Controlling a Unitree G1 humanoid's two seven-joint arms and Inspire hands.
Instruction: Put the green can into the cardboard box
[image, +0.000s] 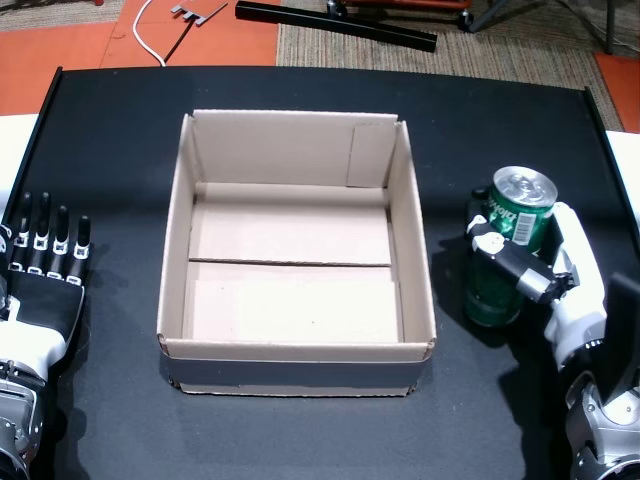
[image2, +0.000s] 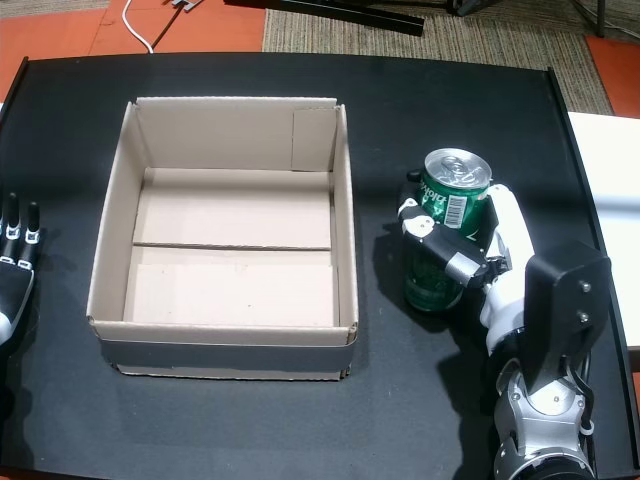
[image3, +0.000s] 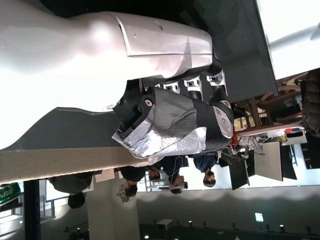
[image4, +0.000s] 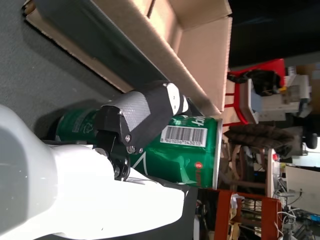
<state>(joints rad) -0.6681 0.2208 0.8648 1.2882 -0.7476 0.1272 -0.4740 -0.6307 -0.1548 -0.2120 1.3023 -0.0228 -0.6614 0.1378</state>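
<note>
The green can (image: 512, 240) (image2: 446, 230) stands upright on the black table, to the right of the cardboard box (image: 296, 375) (image2: 225, 355), in both head views. My right hand (image: 545, 265) (image2: 480, 255) is wrapped around the can, thumb across its front and fingers behind it. The right wrist view shows the thumb (image4: 142, 117) pressed on the can (image4: 190, 155) beside its barcode, with the box (image4: 200, 45) close behind. The box is open-topped with nothing inside. My left hand (image: 40, 270) (image2: 12, 265) lies flat on the table left of the box, fingers (image3: 200, 82) straight and apart.
The black table (image: 300, 90) ends at white surfaces on the left and right (image2: 605, 170). Beyond its far edge lie a black bar (image: 335, 25) and a white cable (image: 150, 40) on the floor. People stand in the background of the left wrist view.
</note>
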